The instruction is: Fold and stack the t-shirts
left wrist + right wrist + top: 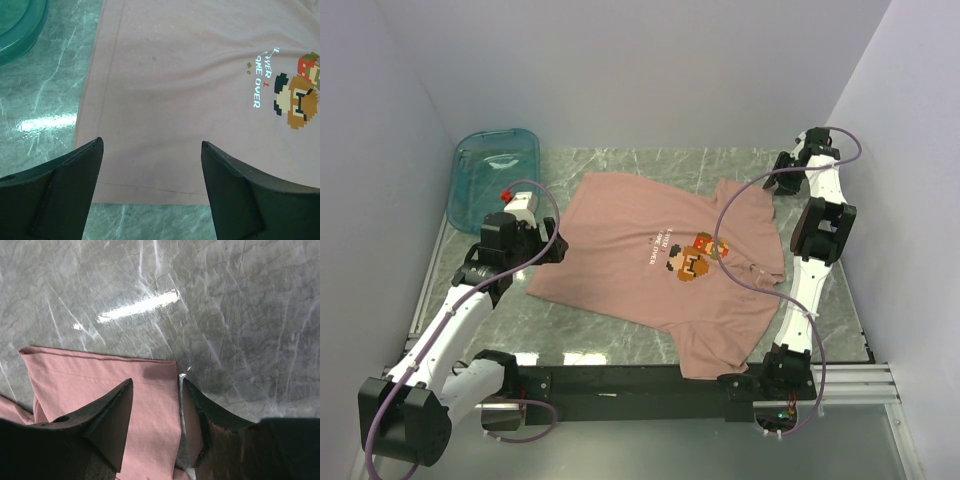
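**Top external.** Shows the t-shirt (660,265) spread flat and print-up on the table (620,345), just right of the teal bin (495,175), with 0 folds made. Places the left gripper (550,245) at the hem edge nearest the bin. Places the right gripper (778,180) at the sleeve (752,205) on the side farthest from the bin.

**Left wrist.** Shows the left gripper (152,145) wide, with nothing between its 2 fingers, hanging over the hem corner. Catches the bin (20,25) just beyond that hem and the chest print (297,97) well away from the bin.

**Right wrist.** Shows the right gripper (157,382) moderately parted, astride the sleeve cuff (100,375), far from the bin. Leaves the cloth lying flat between the fingers, apparently unpinched.

**Step in hand.** Reads as the end of laying out, with the first fold not yet begun.

**Next move.** Probably calls for lowering the left gripper, pinching 1 layer at hem and sleeve together, then carrying that edge across without dragging the rest.
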`<state>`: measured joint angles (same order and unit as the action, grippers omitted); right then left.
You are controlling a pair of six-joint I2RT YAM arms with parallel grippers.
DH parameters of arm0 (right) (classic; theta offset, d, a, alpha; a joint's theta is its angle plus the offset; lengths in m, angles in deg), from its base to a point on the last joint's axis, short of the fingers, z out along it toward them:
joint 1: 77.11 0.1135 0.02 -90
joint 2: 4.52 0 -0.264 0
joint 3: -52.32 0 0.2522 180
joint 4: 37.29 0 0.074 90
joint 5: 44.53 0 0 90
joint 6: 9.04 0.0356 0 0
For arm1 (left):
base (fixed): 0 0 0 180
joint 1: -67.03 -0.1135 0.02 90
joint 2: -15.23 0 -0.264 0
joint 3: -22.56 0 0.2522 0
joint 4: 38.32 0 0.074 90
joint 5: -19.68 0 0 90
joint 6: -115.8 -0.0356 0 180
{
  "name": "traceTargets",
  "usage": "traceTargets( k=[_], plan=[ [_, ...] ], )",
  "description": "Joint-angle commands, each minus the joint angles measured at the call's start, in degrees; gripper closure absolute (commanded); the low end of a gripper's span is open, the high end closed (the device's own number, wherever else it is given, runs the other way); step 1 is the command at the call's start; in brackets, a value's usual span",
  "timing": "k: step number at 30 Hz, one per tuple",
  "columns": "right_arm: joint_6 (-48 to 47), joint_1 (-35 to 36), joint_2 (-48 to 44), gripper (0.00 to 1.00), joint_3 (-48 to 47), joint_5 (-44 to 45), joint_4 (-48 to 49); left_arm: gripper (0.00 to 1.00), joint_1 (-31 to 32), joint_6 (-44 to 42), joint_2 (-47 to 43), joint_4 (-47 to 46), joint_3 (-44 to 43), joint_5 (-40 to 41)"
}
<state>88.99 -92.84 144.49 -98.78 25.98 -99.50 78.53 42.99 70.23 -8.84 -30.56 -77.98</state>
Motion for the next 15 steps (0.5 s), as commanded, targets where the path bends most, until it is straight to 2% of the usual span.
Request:
traceTargets(
  k=[1,15],
  plan=[
    [-0.91,0.35,1.72,0.49,-2.06,-0.38,-2.18,0.16,0.09,-1.02,-0.42,-2.19,-2.31,0.45],
    [-1.09,0.52,2.69,0.51,-3.99,-0.29,-3.14,0.16,0.18,-1.02,-0.34,-2.19,-2.39,0.45]
  ],
)
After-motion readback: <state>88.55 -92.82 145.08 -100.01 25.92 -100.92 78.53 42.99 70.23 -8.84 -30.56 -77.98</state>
